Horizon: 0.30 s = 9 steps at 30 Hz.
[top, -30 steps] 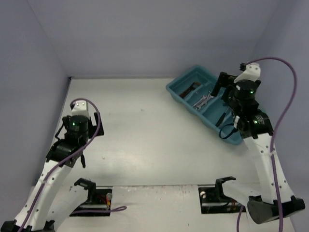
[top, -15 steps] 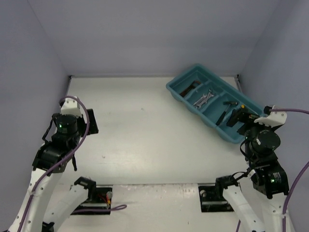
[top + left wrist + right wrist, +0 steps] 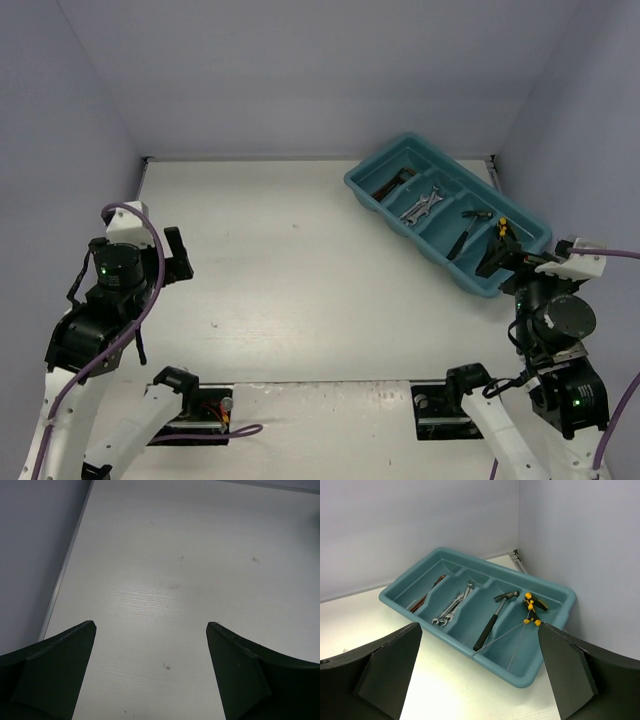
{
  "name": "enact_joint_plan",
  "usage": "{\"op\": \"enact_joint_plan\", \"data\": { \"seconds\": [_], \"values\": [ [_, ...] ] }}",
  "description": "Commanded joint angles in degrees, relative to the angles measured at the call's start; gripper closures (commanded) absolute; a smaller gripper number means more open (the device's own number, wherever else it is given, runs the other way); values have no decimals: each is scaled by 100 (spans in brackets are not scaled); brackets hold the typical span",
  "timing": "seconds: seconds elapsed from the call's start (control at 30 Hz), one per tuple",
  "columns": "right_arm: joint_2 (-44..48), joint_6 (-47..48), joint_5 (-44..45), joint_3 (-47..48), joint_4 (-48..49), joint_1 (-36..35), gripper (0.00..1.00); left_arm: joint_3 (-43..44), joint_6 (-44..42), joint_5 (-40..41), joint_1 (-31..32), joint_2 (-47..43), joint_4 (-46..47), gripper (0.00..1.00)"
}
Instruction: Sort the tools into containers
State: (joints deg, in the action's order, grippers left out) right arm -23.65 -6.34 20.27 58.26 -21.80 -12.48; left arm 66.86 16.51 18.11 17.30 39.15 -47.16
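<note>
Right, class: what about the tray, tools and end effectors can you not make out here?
- Top view: the right end effector covers the near end of the last compartment of the tray.
- Top view: wrenches too small to count.
- Right wrist view: the dark tools in the leftmost compartment are too thin to identify.
- Left wrist view: only table between the left end effector's fingers; the tools lie outside the frame.
</note>
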Motion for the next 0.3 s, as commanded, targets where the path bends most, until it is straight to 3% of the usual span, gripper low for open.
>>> {"op": "enact_joint_plan", "data": {
  "seconds": [0.0, 0.27],
  "values": [
    [18, 115, 139, 218, 316, -52, 0, 316, 1, 82, 10, 122, 93, 9],
    [-59, 185, 202, 347, 316, -52, 0, 361, -57, 96, 10, 144, 93, 9]
  ]
}}
